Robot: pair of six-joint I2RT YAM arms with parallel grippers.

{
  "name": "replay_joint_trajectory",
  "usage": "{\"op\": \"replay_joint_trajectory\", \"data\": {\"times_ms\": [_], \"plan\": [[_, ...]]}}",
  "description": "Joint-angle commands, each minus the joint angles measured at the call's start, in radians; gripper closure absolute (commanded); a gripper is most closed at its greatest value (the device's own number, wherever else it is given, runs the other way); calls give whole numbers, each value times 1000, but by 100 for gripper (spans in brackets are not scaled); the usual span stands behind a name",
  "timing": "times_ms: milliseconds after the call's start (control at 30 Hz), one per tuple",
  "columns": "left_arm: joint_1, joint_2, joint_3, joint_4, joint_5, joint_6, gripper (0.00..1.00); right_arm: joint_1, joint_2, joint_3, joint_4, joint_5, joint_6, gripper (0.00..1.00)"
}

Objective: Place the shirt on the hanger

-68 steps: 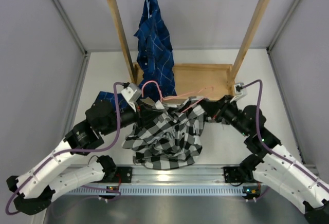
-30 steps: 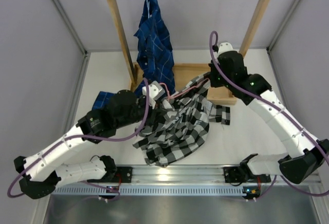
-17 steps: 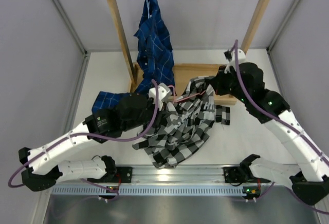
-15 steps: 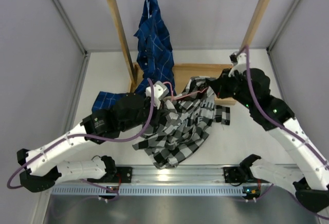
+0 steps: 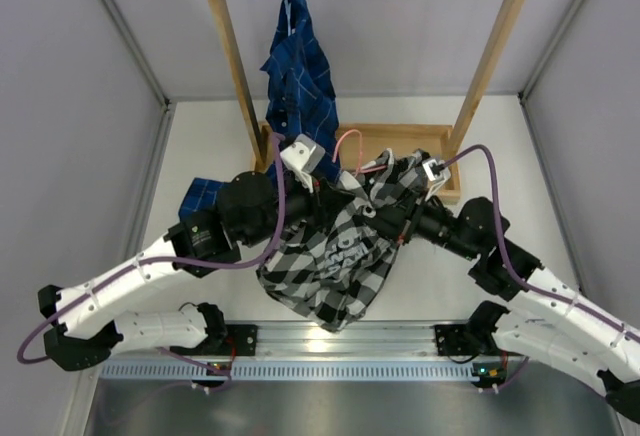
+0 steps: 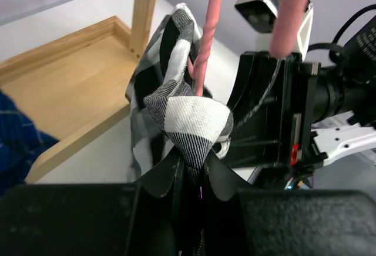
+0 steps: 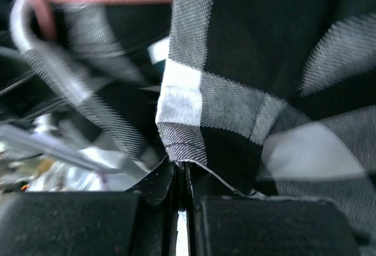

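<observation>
Hanging bunched between your two arms, the black-and-white buffalo-check shirt (image 5: 335,261) is held up at its top, and its lower part droops toward the white table (image 5: 190,146). Pale printed letters show on the front fold. Your left gripper (image 6: 191,171) is almost closed and pinches a fold of it, right where the thin pink wire hanger (image 6: 205,44) goes into the cloth. Your right gripper (image 7: 181,177) is fully closed on a checked hem. Behind stands the tall wooden clothes rack (image 5: 490,51), with its base tray just beyond the shirt. The dark blue grid-lined shirt (image 5: 298,76) hangs from its rail, close behind the left wrist, and crowds that side.
</observation>
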Motion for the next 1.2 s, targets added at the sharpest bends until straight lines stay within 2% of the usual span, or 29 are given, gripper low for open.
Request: {"op": "replay_joint_trajectory", "data": {"times_ms": [0,33,100,233,333,533,567,633,700,733,767,833,867,900,933,967,1100,1133,1167], "plan": [[5,-2,-34,321,83,-38,100,101,0,-22,323,-80,67,100],[5,-18,-66,418,81,-38,100,117,13,-34,362,-109,67,100],[5,-32,-145,477,64,-45,100,150,17,-31,395,-109,61,100],[6,-72,-174,494,43,-36,100,163,-31,-13,251,22,26,100],[8,-89,-142,456,69,-6,100,163,-90,-36,171,146,12,100],[17,-20,41,235,87,56,100,164,-118,-118,160,141,-34,99],[19,-22,43,235,90,58,100,164,-116,-128,166,130,-37,93],[22,-32,38,238,87,55,100,164,-124,-155,154,101,-55,90],[22,-48,18,240,77,59,100,164,-148,-174,92,105,-65,80],[22,-69,8,243,78,64,100,166,-195,-189,52,117,-75,72],[22,-81,-15,243,78,71,100,163,-229,-192,7,131,-78,57],[22,-116,-43,228,69,87,100,161,-345,-169,-167,164,-122,45],[22,-138,-75,221,63,100,100,163,-389,-111,-300,191,-146,31],[22,-138,-91,217,57,102,100,163,-423,-111,-302,203,-169,25],[22,-158,-107,212,52,102,100,163,-484,-36,-423,241,-201,21],[22,-167,-121,207,58,101,100,163,-509,-1,-474,260,-213,14],[22,-187,-175,210,318,111,100,163,-558,160,-604,289,-281,9],[22,-180,-190,215,465,114,100,163,-541,182,-617,279,-323,9],[22,-170,-200,223,531,119,100,163,-524,202,-636,267,-348,10]]}}
